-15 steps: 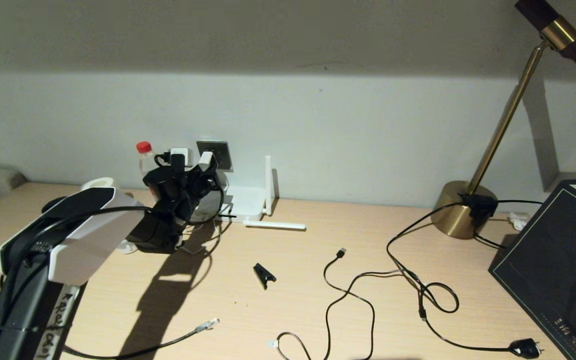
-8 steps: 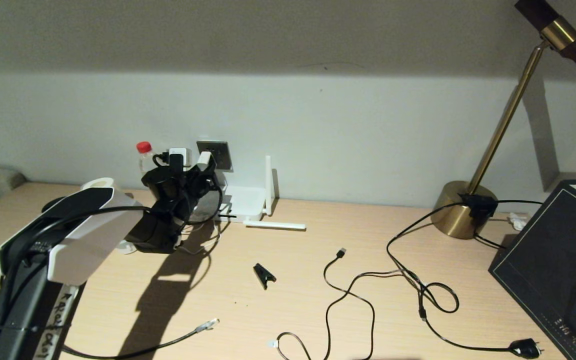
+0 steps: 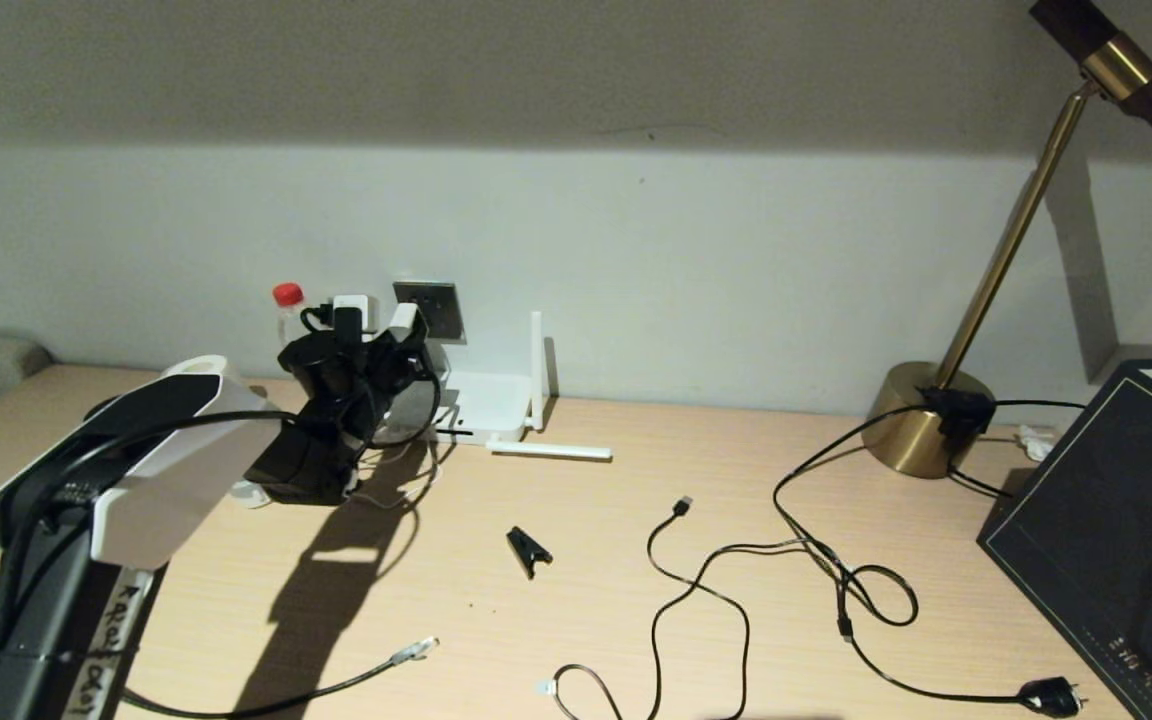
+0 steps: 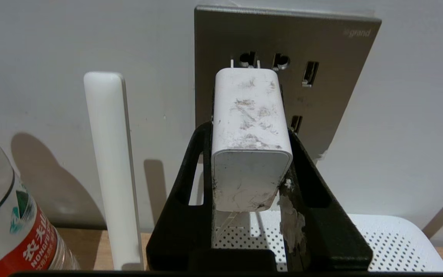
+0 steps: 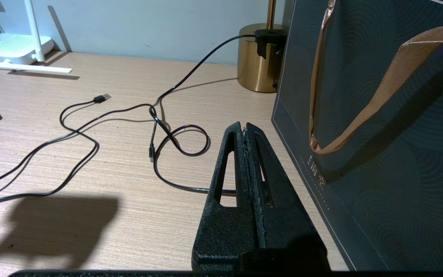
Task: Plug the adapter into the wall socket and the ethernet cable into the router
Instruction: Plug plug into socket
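Observation:
My left gripper (image 3: pixel 398 338) (image 4: pixel 250 132) is shut on the adapter (image 4: pixel 249 138) (image 3: pixel 404 320), a scuffed white cube held level against the wall. Its two metal prongs point at the grey wall socket (image 4: pixel 333 77) (image 3: pixel 439 308) and still show, just in front of the upper pin holes. The white router (image 3: pixel 492 404) (image 4: pixel 394 246) lies below the socket, one antenna (image 4: pixel 109 165) upright beside the adapter. The ethernet cable (image 3: pixel 321 688) lies at the table's near left, its clear connector (image 3: pixel 416 650) free. My right gripper (image 5: pixel 244 129) hovers shut and empty near the dark bag, outside the head view.
A red-capped water bottle (image 3: pixel 288 312) and another white charger (image 3: pixel 354 306) stand left of the socket. A black clip (image 3: pixel 528 550), a USB-tipped cable (image 3: pixel 681 505), a black plug (image 3: pixel 1051 695), the brass lamp (image 3: pixel 921 425) and a dark bag (image 3: pixel 1106 520) occupy the middle and right.
My left gripper has crept slightly left and closer to the wall with the adapter in it. Nothing else on the table has moved.

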### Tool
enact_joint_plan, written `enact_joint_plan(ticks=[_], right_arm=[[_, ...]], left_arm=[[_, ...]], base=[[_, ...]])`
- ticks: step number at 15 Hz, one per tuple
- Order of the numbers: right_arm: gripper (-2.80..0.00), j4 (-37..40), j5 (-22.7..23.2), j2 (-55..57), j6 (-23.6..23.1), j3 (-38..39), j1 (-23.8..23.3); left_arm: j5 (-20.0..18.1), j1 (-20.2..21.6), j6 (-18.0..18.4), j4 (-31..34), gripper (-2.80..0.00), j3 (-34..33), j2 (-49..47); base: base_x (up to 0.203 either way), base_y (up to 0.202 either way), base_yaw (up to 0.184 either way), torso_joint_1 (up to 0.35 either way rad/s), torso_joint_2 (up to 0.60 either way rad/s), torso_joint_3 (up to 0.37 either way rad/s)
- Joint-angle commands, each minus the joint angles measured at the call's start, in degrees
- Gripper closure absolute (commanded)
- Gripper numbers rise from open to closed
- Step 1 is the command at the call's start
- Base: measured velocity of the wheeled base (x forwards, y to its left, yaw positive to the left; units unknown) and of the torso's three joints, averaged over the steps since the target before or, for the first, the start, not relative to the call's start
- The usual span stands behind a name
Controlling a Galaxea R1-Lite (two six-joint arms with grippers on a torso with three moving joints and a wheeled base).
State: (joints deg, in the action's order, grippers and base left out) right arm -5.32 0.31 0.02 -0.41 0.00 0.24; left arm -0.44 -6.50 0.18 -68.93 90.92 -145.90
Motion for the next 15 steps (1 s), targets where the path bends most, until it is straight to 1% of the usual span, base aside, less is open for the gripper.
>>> enact_joint_plan(ticks=[1,9,15], right_arm=[[0.0,0.0,0.0,0.1,0.0,2.0,0.0],[0.0,0.0,0.0,0.1,0.0,2.0,0.0],[0.0,0.0,0.0,0.1,0.0,2.0,0.0]], left_arm=[[0.0,0.2,0.0,-0.2,0.0,0.6,-0.1],[-0.1,-0.2,0.0,1.0,0.0,1.2,-0.2],[-1.0,-0.2,0.0,1.8,0.0,0.8,0.2]], base=[[0.0,0.0,0.0,0.0,0.0,0.0],[0.0,0.0,0.0,0.0,0.0,0.0],[0.0,0.0,0.0,0.0,0.0,0.0]])
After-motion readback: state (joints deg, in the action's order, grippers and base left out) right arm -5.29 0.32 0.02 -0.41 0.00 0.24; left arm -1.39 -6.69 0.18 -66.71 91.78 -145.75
